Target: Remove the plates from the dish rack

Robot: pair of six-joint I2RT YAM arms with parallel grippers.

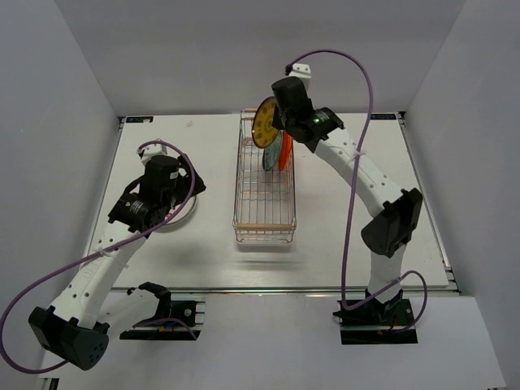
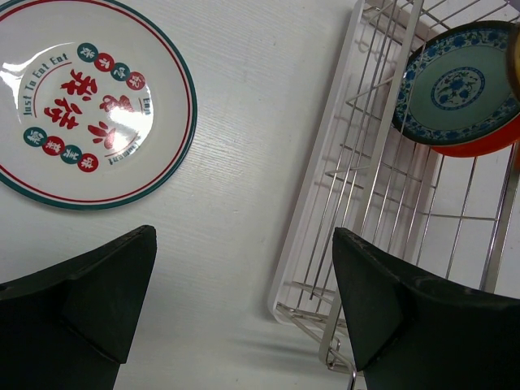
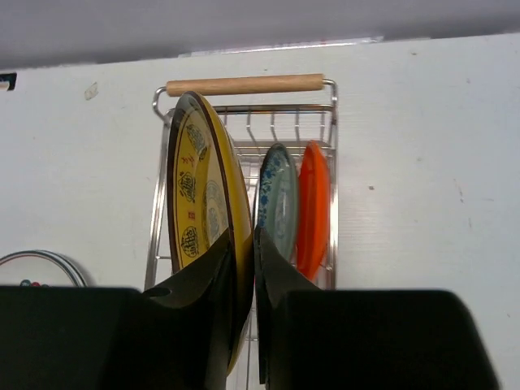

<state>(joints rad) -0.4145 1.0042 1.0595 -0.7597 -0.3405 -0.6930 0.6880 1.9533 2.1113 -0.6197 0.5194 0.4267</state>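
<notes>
— At the far end of the dish rack (image 1: 264,227), what has the right end effector (image 3: 242,268) got?

— It's pinched narrow on the rim of the mustard-yellow plate (image 3: 199,187), one finger on each face. The plate stands on edge with its patterned face turned left, close to the rack's far wooden handle (image 3: 244,84).

— Is it clear of the wires?

— Can't tell from where I stand. The fingers hide its lower edge.

— What's beside it?

— Just to its right is the grey-teal plate (image 3: 279,199) with a blue pattern. Right of that is the orange-red plate (image 3: 313,203), close against it. Both stand upright in the far part of the rack.

— And the other arm?

— The left end effector (image 2: 244,244) hangs with its fingers spread wide, holding nothing. It's over the table (image 1: 366,244), between the rack's left side and a white plate with red marks (image 2: 89,101).

— Where is that white plate?

— It lies flat on the table, left of the rack, partly under the left arm when seen from above.

— And the rack itself?

— It runs near to far down the middle of the table, between the two arms, with its other wooden handle at the near end.
</notes>
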